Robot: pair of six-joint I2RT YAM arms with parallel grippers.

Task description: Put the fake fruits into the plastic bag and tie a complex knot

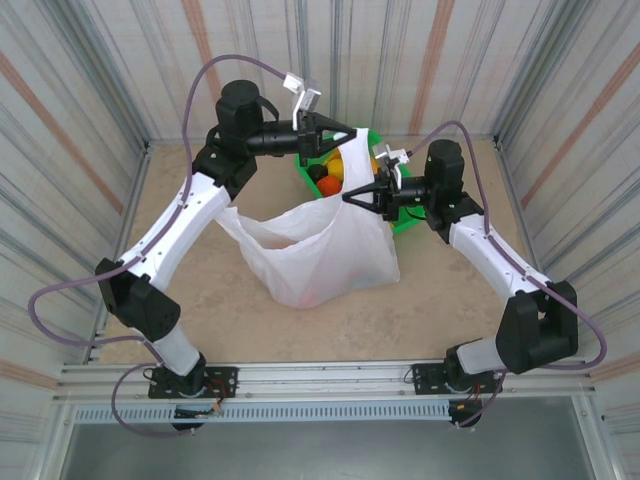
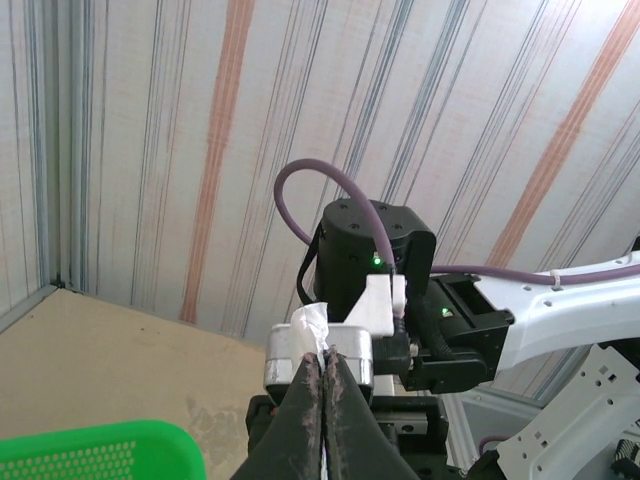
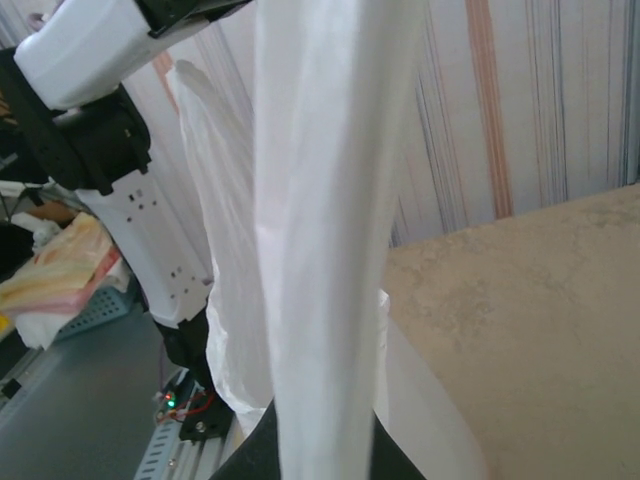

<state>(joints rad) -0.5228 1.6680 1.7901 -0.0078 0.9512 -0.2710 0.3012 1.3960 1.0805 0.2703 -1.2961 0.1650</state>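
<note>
Where the beige, stone-patterned counter (image 1: 220, 320) meets striped corrugated walls (image 1: 120, 60), a white see-through bag (image 1: 320, 250) sits mid-counter, crinkly, with its mouth stretched open. Left tool (image 1: 330, 135) is pressed together on one handle, and right tool (image 1: 349, 197) pinches the same one lower down. Orange, yellow and red fruits (image 1: 335, 172) lie in a green basket (image 1: 402, 222) just behind the bag.

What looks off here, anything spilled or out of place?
Nothing spilled. One oddity: fake fruits sit in the green basket behind the plastic bag, while the left gripper and right gripper are both shut on the same handle.
</note>
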